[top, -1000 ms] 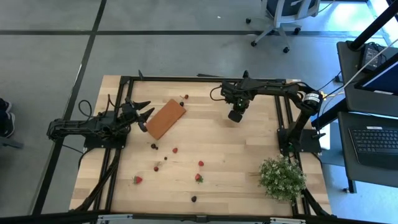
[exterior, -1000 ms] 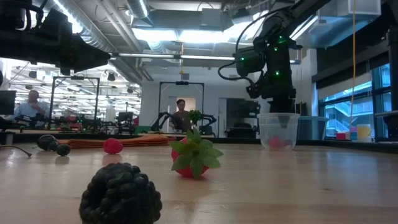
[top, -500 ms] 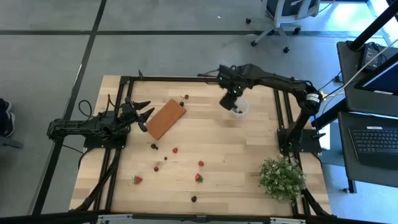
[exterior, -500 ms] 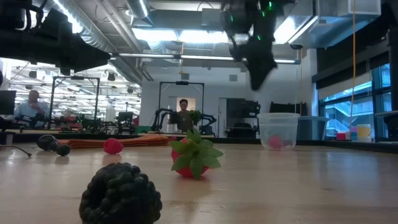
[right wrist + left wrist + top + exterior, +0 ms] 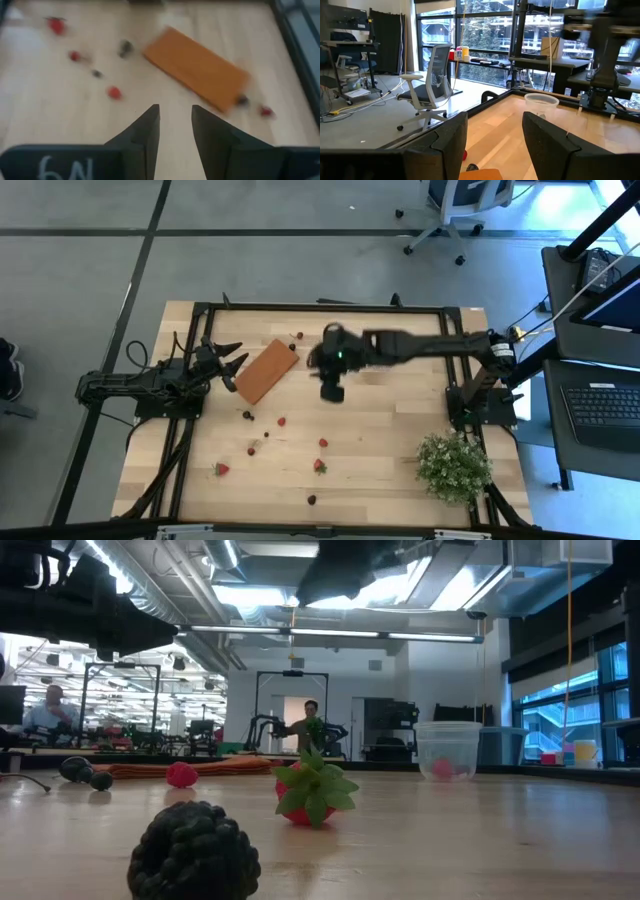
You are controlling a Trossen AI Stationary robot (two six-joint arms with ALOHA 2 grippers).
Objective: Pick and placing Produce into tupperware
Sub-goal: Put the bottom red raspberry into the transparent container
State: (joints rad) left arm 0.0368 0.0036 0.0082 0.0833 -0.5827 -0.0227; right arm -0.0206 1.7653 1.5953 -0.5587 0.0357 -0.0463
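Right wrist view: berries (image 5: 114,92) beyond hand (image 5: 175,125)

Count, top-down: 6 small red berries, 2 with green tops (image 5: 221,469), loose on the wood, 5 tiny dark purple-black berries (image 5: 311,500). 1 flat orange-brown rectangular block (image 5: 266,370). 1 bushy green plant (image 5: 453,466). 1 small round translucent plastic cup (image 5: 447,750), one pink-red item inside.

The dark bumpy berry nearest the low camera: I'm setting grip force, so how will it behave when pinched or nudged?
The blackberry looks nearly round, so a nudge would probably roll it across the wooden table. Its knobbly surface should give the fingers some purchase. It looks small, so probably light; firmness cannot be judged.
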